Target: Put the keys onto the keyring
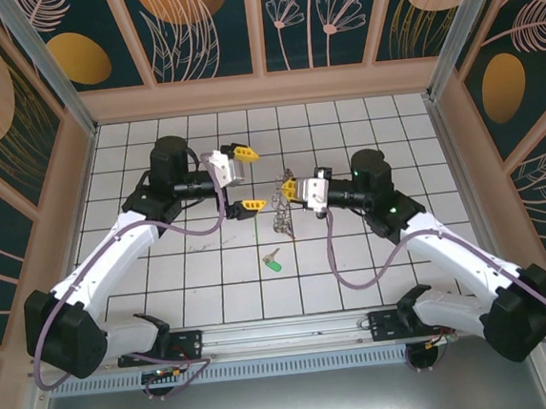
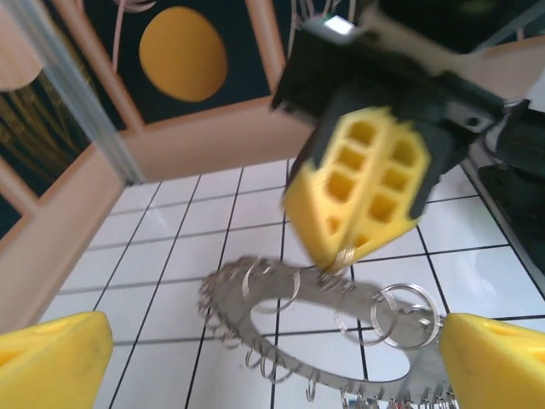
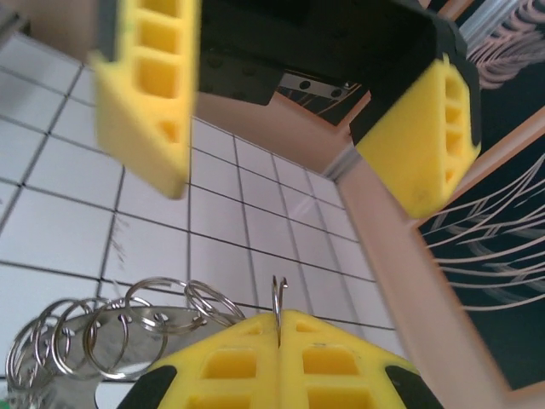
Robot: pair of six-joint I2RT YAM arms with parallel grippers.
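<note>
Top view. Left gripper (image 1: 248, 179) left of centre, released, yellow fingers (image 1: 243, 153) well apart, one above the other in the frame. Right gripper (image 1: 291, 189) just right of centre, clenched on the top of the keyring (image 1: 283, 215). Keyring dangling from that grip between the two grippers, a silvery tangle over the white tiled table (image 1: 214, 296). Green key (image 1: 273, 260) flat on a tile below the keyring, lower centre of the frame, apart from both grippers. Left wrist view. Own yellow fingertips (image 2: 51, 362) at the lower left and lower right corners, wide apart. Right gripper (image 2: 345, 247) at the upper right, blurred, pads pressed together on one small wire loop at the keyring's rim. Keyring (image 2: 255, 311) across the lower middle, a flat silvery band tilted down to the right, small split rings along its edge, tiles visible through its opening. Right wrist view. Right gripper (image 3: 279, 328) at bottom centre, pads shut tight, a thin wire loop pinched in the seam and poking up above it. More of the keyring's (image 3: 111, 332) rings fanned at the lower left, just beside the pads. Left gripper (image 3: 294, 183) across the top, two yellow fingers (image 3: 149, 85) far apart, touching nothing.
</note>
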